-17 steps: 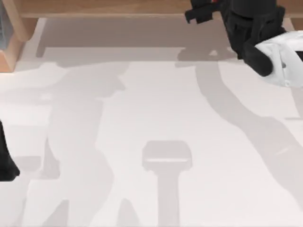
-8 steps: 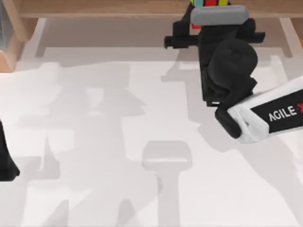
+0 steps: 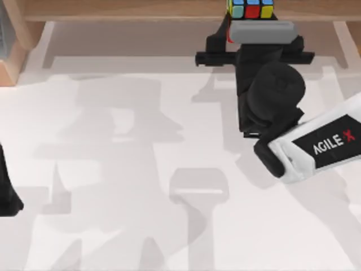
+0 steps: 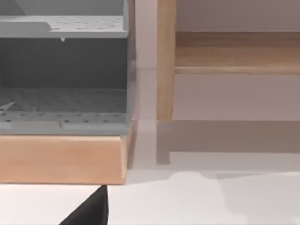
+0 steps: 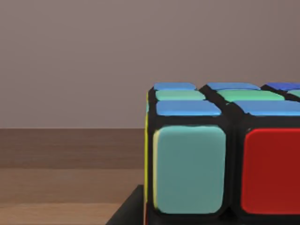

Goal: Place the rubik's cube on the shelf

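Note:
The rubik's cube (image 3: 251, 8) is held in front of the light tan shelf (image 3: 130, 8) at the far edge of the table, right of centre. My right gripper (image 3: 252, 22) is closed on it, with a black finger (image 3: 224, 28) beside the cube's left edge. The right wrist view looks straight at the cube (image 5: 220, 159), which shows teal, red, blue and green stickers and is held in front of the wooden board (image 5: 70, 164). One black finger (image 5: 126, 211) lies beside its lower corner. My left arm (image 3: 5, 192) is parked at the table's left edge.
A grey perforated rack on a wooden base (image 4: 63, 70) stands at the far left corner (image 3: 8, 45), beside the shelf's wooden upright (image 4: 165, 61). The shelf board (image 4: 234, 51) runs on to the right of it. The white tabletop (image 3: 169, 141) holds nothing else.
My right arm carried the cube to the left and toward the near side. More of the cube's top now shows. The left arm has not moved.

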`<state>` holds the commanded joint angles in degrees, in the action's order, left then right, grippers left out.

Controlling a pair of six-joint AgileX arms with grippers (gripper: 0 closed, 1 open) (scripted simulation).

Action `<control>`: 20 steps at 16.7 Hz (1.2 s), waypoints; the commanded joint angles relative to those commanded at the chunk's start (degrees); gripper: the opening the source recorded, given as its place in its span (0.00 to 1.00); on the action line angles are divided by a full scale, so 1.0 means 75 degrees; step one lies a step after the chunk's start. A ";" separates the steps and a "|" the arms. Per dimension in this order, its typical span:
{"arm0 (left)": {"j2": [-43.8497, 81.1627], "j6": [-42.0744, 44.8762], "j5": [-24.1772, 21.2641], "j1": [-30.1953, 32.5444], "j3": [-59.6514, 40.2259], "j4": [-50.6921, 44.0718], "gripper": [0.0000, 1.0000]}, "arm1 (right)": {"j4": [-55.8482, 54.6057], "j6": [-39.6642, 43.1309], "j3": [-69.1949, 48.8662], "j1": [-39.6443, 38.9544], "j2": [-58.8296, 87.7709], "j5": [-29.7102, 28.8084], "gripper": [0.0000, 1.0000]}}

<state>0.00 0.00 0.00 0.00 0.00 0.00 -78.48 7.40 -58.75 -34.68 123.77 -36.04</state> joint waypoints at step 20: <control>0.0000 0.0000 0.0000 0.0000 0.0000 0.0000 1.00 | 0.2050 -0.0226 -0.3421 0.0934 0.1478 0.0895 0.00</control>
<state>0.00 0.00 0.00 0.00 0.00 0.00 -63.10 5.71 -84.40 -27.68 134.86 -29.32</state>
